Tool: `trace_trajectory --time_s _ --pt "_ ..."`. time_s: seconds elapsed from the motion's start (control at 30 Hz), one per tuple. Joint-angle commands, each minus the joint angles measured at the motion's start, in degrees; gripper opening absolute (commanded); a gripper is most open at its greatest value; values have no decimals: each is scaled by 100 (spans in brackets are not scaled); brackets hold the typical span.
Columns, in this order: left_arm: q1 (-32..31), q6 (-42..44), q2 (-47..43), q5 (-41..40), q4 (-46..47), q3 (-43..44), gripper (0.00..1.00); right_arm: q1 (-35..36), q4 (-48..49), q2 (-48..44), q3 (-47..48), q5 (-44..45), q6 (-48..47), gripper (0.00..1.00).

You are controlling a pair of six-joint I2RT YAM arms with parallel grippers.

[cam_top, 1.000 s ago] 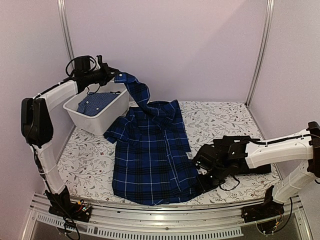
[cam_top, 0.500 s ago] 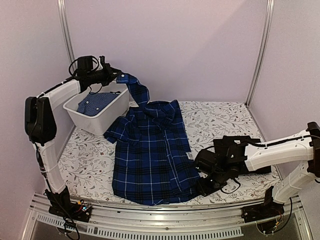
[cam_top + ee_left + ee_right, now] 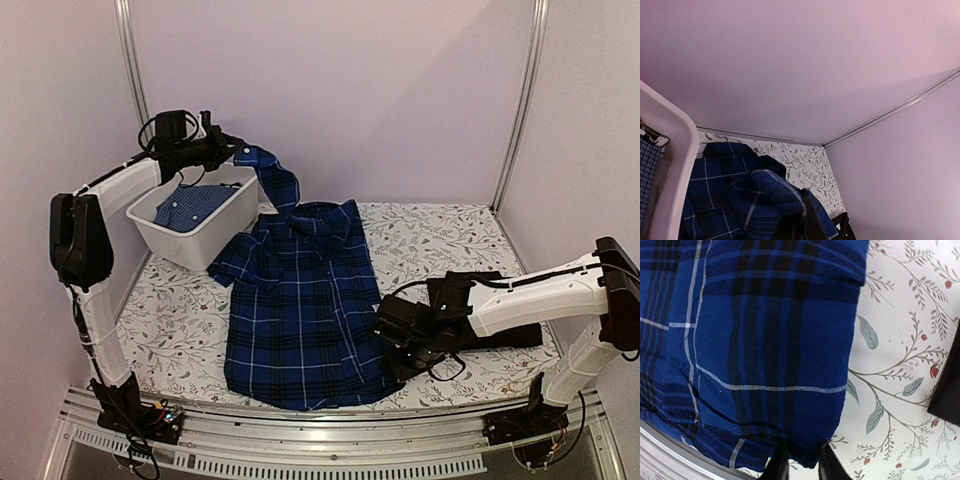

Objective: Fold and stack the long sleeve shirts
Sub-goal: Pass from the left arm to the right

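The navy-and-blue plaid shirt (image 3: pixel 300 310) lies spread on the table's middle, collar toward the back. One of its sleeves rises to my left gripper (image 3: pixel 232 153), which is shut on it above the tub's rim; in the left wrist view the sleeve (image 3: pixel 772 192) drapes over my dark fingers (image 3: pixel 801 227). My right gripper (image 3: pixel 385 345) is at the shirt's near right corner. In the right wrist view its fingertips (image 3: pixel 778 466) stand close together with the plaid hem (image 3: pixel 800 452) bunched between them. The black shirt (image 3: pixel 515 335) lies folded under my right arm.
A white tub (image 3: pixel 195 245) stands at the back left with a blue checked garment (image 3: pixel 185 205) in it; its rim (image 3: pixel 677 150) fills the left wrist view's left side. The floral tablecloth (image 3: pixel 440 235) shows to the right. A metal rail (image 3: pixel 300 440) runs along the near edge.
My right gripper has tilted in place at the plaid shirt's near right corner, opening and then closing on the hem. The left gripper has shifted slightly right, still holding the sleeve up.
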Motion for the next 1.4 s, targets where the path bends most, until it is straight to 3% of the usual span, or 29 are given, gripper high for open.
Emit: trace_trajectory --time_s 0.0,0.13,0.33,0.37,0.47,0.6,0.77,0.93,1.03,1.17,1.37 --pt "-57 -35 90 71 18 176 0 83 1 75 85 41 -141 11" --pt "-58 -47 96 87 32 207 0 344 69 -34 -41 -230 -182 1" --pt "-58 14 140 201 16 337 0 472 135 -250 -435 -449 16 1" --pt "-58 53 148 268 22 367 0 472 147 -301 -445 -436 43 4" --pt "-58 188 180 680 111 433 0 428 123 -414 -272 -330 42 34" --pt "-75 341 29 1344 276 226 0 -21 48 -623 93 -257 -132 54" --pt "-515 169 -727 1611 398 -1076 0 -1076 327 -943 526 -399 -392 62" --pt "-1342 -682 -1640 1188 1362 -2501 0 -1845 1457 -911 925 -1417 -594 69" --pt "-1640 -1112 -1980 712 1717 -2986 0 -1994 2333 -651 1432 -2045 -520 78" --pt "-1917 -2031 -2161 439 2596 -3718 0 -2007 3236 -154 2104 -2453 -402 79" --pt "-2238 -2564 -2262 130 2830 -4028 0 -1959 3237 617 2941 -2474 -818 80"
